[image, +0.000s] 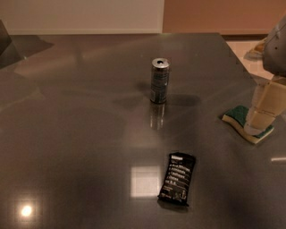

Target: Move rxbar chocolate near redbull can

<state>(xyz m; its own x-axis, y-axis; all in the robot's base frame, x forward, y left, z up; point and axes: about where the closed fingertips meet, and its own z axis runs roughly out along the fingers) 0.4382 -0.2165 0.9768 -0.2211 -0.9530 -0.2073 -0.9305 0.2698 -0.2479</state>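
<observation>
Camera view looks down across a broad, dark grey table (80, 134) with a glossy top that fills nearly the whole frame. A pale square of reflected light lies on it in the lower middle, and a small bright glint sits in the lower left corner. Beyond the far edge of the table, a white wall (85, 15) runs across the upper left of the frame. A tan-brown wall (223, 13) takes over at the upper right, with a strip of light floor showing at the right edge below it. The redbull can (159, 81) stands upright a little above the centre of the frame, its silvery top with the pull tab facing up and its faint mirror image on the surface just below it. The rxbar chocolate (177, 179) lies flat in the lower middle, slightly tilted, just right of the bright square and well apart from the can. At the right edge a green-and-yellow sponge (237, 115) rests on the table. The gripper (257, 123), cream-coloured, hangs in front of the sponge at the right side of the frame, far from both can and bar. It is open, and it appears to hold nothing.
</observation>
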